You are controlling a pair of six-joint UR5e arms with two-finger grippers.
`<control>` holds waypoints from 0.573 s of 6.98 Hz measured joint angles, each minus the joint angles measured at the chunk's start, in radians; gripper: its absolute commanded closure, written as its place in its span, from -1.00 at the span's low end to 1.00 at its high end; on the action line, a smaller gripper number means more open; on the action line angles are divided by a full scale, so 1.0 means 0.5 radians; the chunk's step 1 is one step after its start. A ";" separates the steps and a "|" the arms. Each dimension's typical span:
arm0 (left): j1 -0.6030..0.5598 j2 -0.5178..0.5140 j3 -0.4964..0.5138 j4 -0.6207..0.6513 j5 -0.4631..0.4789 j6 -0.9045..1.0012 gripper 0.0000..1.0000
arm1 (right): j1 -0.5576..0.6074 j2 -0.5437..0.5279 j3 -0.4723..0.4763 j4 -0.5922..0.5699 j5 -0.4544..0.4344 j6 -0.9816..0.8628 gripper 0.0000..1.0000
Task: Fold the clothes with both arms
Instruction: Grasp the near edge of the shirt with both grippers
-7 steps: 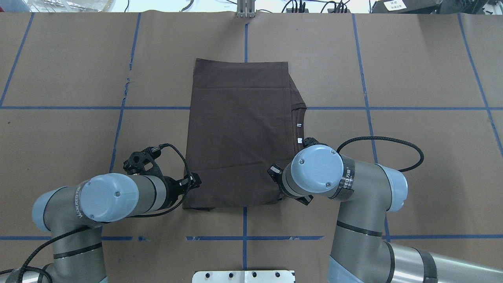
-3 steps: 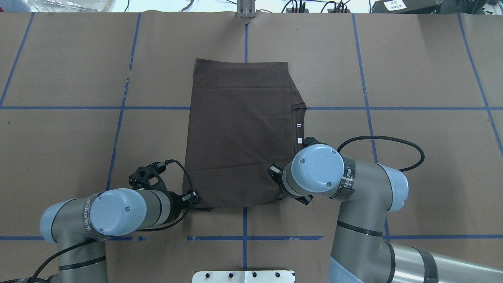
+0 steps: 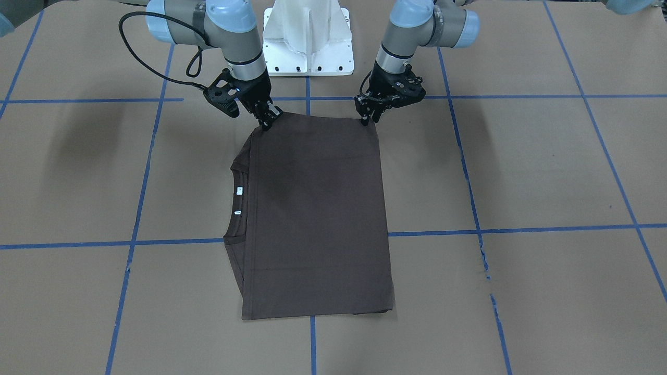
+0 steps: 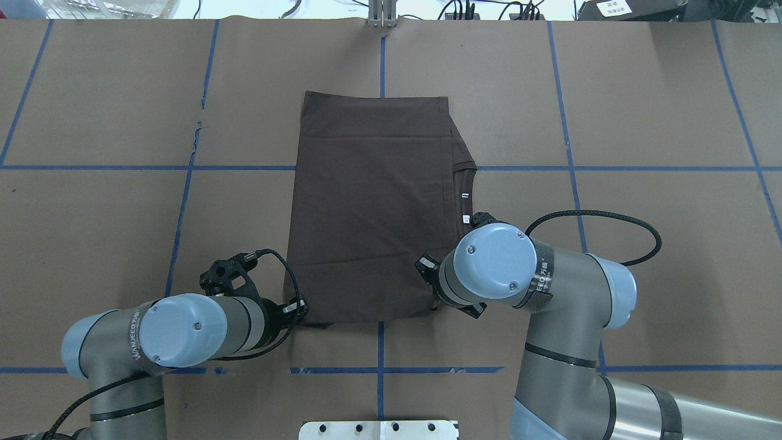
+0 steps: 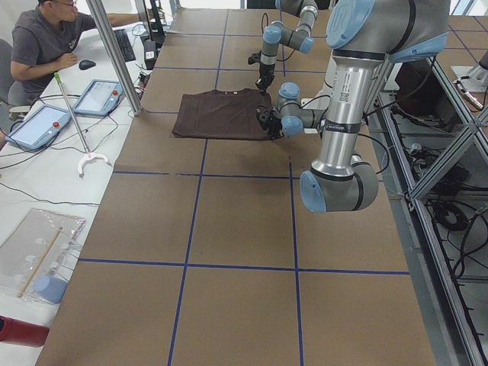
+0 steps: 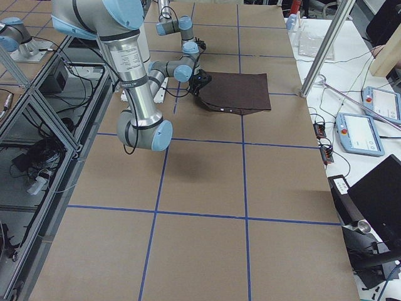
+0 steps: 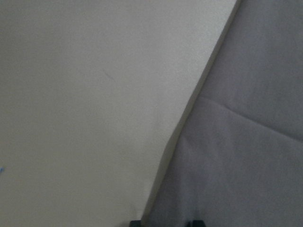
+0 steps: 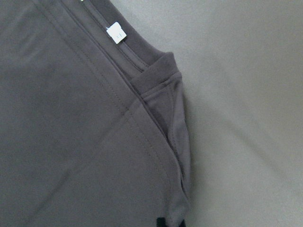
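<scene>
T-shirt tags: two small white neck labels (image 4: 465, 206) sit one behind the other inside the collar (image 8: 142, 54), and their print is too small to read.
Arm lettering: there's white writing on a black band on each arm, not legible with any certainty.
T-shirt look: the T-shirt (image 4: 372, 208) is dark grey-brown and folded into a neat long rectangle, with stitched seams crossing it. The ribbed collar and a bit of sleeve peek out along the robot's right edge.
T-shirt place: it lies flat in the middle of the desk (image 4: 641, 110), its short near edge facing the robot.
Left gripper: the left gripper (image 3: 365, 121) is down at the near left corner. Its jaws are spread, with the cloth's edge running up between the two tips in the wrist view.
Right gripper: the right gripper (image 3: 268, 122) is at the near right corner, jaws pressed close and pinching the T-shirt there.
In the way: from overhead, the right arm (image 4: 537, 281) covers that corner, and its black cable (image 4: 611, 215) loops out sideways.
Around: blue tape lines (image 4: 568, 146) grid the brown desk, the white pedestal base (image 3: 308, 36) stands behind the arms, and an operator (image 5: 38, 46) is seated at the far side.
</scene>
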 measured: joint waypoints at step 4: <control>-0.008 -0.003 -0.267 0.213 -0.030 -0.036 1.00 | -0.001 -0.103 0.175 -0.031 0.024 0.007 1.00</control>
